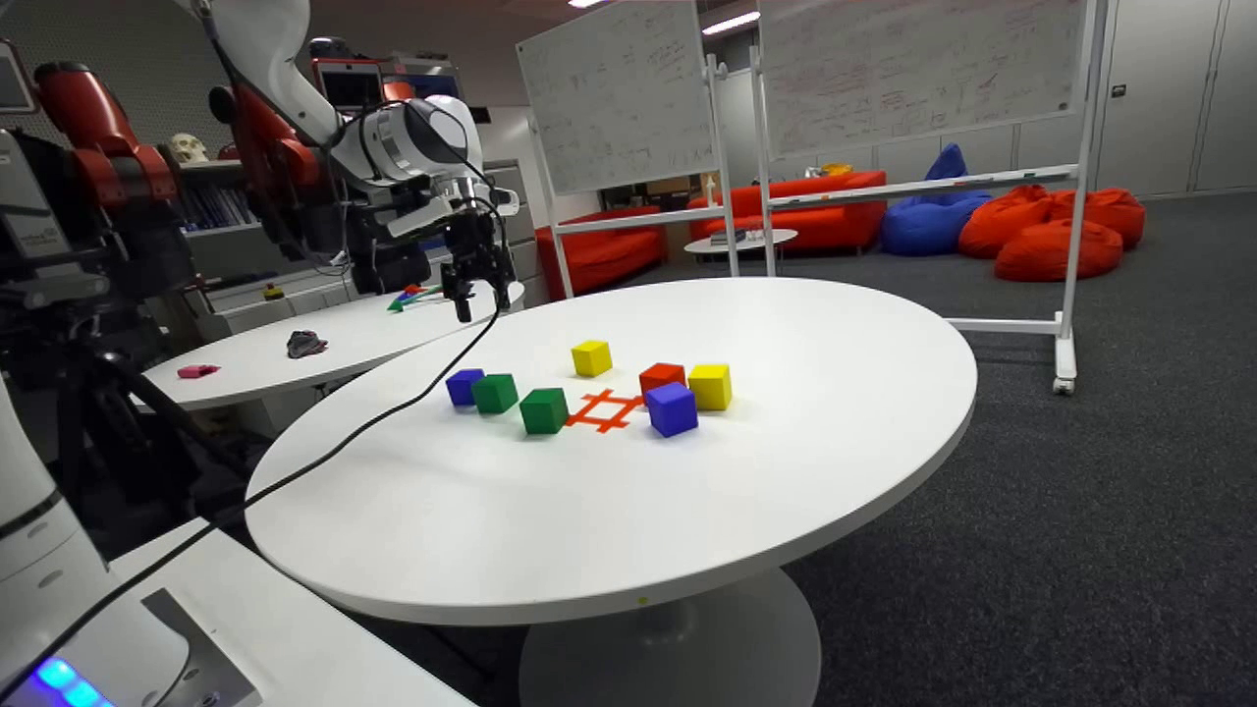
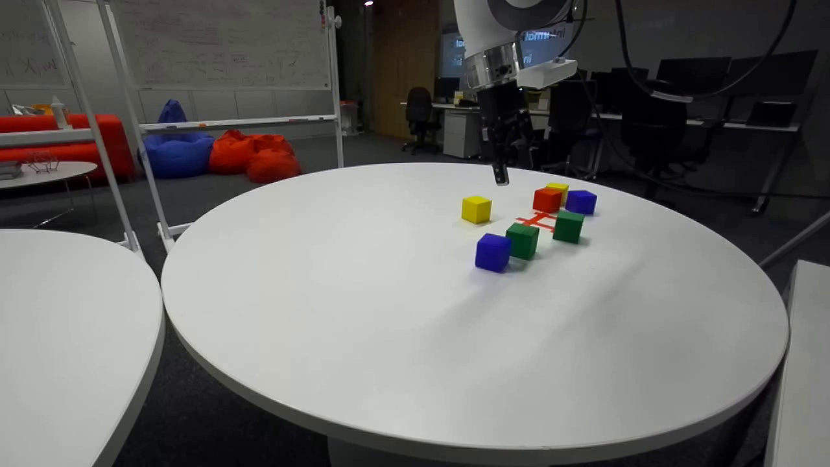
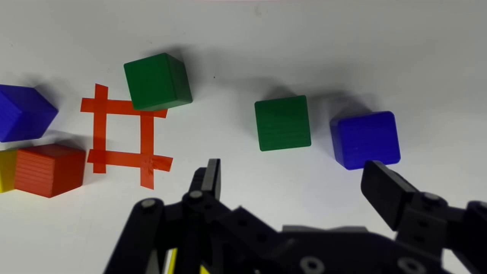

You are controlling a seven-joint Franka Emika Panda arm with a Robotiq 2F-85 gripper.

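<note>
A: What lines the white surface (image 3: 247, 182), left to right in the wrist view?

B: A yellow block (image 3: 7, 171) at the edge, a blue block (image 3: 28, 114) nearby, a red block (image 3: 49, 170) just beside the yellow block, then a square of red tape (image 3: 99, 129) with a green block (image 3: 150, 82) at its corner.

A: And farther right?

B: A second green block (image 3: 282, 123) sits ahead of the claw (image 3: 293, 164), whose fingers stand wide apart with nothing between them; a second blue block (image 3: 367, 137) lies just beyond, partly behind a fingertip.

A: Touching anything?

B: No; both exterior views show the claw hanging in the air.

A: What favours a clean grip there?

B: By the look of it, fingers squared to the second green block's sides and a straight drop. The gap to the second blue block looks narrow, so a stray finger could shove that neighbour.
</note>
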